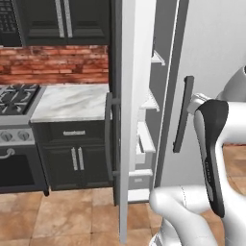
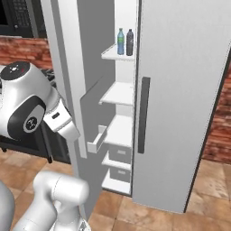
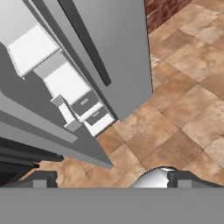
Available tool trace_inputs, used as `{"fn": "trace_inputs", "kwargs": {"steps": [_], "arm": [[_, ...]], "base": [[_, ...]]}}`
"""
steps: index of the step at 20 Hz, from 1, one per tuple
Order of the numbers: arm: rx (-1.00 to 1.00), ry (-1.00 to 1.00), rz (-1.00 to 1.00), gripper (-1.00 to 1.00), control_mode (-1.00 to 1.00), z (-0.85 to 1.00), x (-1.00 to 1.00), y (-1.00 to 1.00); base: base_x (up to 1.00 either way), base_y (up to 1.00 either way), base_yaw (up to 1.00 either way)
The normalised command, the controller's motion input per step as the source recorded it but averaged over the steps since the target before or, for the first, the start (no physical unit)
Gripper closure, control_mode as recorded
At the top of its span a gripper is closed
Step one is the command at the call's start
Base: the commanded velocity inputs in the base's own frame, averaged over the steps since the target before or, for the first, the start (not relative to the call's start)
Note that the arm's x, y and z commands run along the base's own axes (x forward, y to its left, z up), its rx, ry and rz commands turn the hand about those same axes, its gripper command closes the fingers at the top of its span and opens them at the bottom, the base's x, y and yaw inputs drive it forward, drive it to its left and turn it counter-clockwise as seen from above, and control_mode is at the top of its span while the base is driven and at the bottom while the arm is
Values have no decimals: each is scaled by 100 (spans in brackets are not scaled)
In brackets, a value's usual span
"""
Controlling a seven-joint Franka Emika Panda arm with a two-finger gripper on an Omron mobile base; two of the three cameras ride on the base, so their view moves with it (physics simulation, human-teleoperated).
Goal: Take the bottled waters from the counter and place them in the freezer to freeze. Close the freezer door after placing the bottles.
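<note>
- Both bottled waters (image 2: 125,41) stand upright, side by side, on an upper freezer (image 2: 121,94) shelf.
- Freezer door (image 2: 67,90) stands ajar.
- My hand (image 3: 112,179) is released, holding nothing, beside the door.
- Marble bench (image 1: 72,102) at left.

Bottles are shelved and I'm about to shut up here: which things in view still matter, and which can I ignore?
Job: blue bottle, dark bottle, freezer shelf, open freezer door, counter, open gripper.
Ignore: stove, fridge door, wall cabinets.
</note>
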Motion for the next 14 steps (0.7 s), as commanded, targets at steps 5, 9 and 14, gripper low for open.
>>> {"fn": "trace_inputs", "kwargs": {"steps": [5,9,14], "arm": [[0,0,0,-100,100,0,0,0],[0,0,0,-100,100,0,0,0],[0,0,0,-100,100,0,0,0]], "base": [[-59,52,0],[-100,100,0],[-100,100,0]]}}
